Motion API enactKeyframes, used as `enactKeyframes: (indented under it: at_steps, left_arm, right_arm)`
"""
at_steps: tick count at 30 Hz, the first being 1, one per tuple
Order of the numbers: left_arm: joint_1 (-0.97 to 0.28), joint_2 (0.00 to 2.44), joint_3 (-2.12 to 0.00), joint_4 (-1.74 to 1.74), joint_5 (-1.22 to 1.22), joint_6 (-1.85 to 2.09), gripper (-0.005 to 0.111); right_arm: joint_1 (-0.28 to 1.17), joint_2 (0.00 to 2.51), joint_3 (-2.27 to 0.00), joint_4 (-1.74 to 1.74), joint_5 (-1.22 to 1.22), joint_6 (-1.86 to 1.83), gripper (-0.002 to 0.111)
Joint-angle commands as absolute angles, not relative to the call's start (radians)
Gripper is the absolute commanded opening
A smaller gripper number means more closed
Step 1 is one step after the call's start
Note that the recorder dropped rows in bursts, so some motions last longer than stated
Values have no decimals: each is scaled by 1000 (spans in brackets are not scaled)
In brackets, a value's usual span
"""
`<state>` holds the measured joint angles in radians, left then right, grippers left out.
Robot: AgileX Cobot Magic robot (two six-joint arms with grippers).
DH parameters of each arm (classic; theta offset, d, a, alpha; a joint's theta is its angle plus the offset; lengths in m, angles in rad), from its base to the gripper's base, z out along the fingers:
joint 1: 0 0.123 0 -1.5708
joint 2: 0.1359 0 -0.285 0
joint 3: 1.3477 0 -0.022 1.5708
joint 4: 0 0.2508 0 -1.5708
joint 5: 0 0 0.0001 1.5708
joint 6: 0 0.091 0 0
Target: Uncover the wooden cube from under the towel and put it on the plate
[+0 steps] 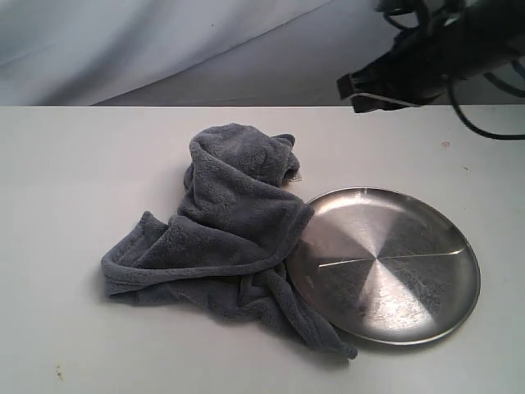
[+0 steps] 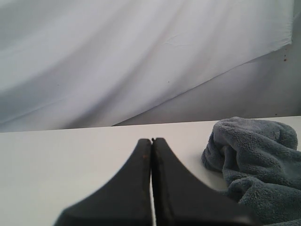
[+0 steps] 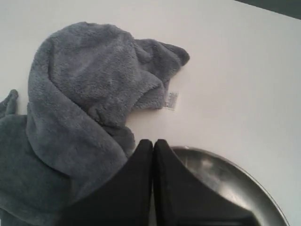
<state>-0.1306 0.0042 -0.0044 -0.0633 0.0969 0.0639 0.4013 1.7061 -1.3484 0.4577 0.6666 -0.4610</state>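
Note:
A grey-blue fleece towel (image 1: 230, 238) lies bunched on the white table, its right edge draped over the rim of the silver plate (image 1: 385, 263). The wooden cube is hidden. High at the back right hangs my right gripper (image 1: 358, 92), well above the table; it is shut and empty, looking down on the towel (image 3: 80, 103) and the plate's rim (image 3: 225, 179). My left gripper (image 2: 152, 141) is shut and empty, well above bare table, with the towel (image 2: 258, 160) off to one side. The left arm does not show in the exterior view.
The white table (image 1: 74, 164) runs wide around the towel and plate. A pale cloth backdrop (image 1: 164, 41) hangs behind it. A small white label (image 3: 171, 100) sticks out from the towel's edge.

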Motion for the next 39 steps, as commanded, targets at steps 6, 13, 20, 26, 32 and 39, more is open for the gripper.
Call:
enactKeyframes:
  at_steps: [6, 13, 20, 26, 32, 39]
  left_arm:
    - [-128, 0, 0, -66, 86, 62, 0]
    - [-128, 0, 0, -66, 86, 62, 0]
    - [-128, 0, 0, -66, 86, 62, 0]
    - [-128, 0, 0, -66, 86, 62, 0]
    - [-128, 0, 0, -66, 86, 62, 0]
    - [-128, 0, 0, -66, 86, 62, 0]
  right_arm:
    - [471, 2014, -1706, 372, 745, -376, 0]
    - [602, 2170, -1926, 355, 756, -360, 0]
    - [767, 2175, -1932, 294, 871, -362, 0]
    - [817, 2145, -1850, 238, 1058, -333, 0]
    - [782, 1982, -1586, -21, 952, -180, 0]
    - [470, 1889, -1457, 9, 793, -119, 0]
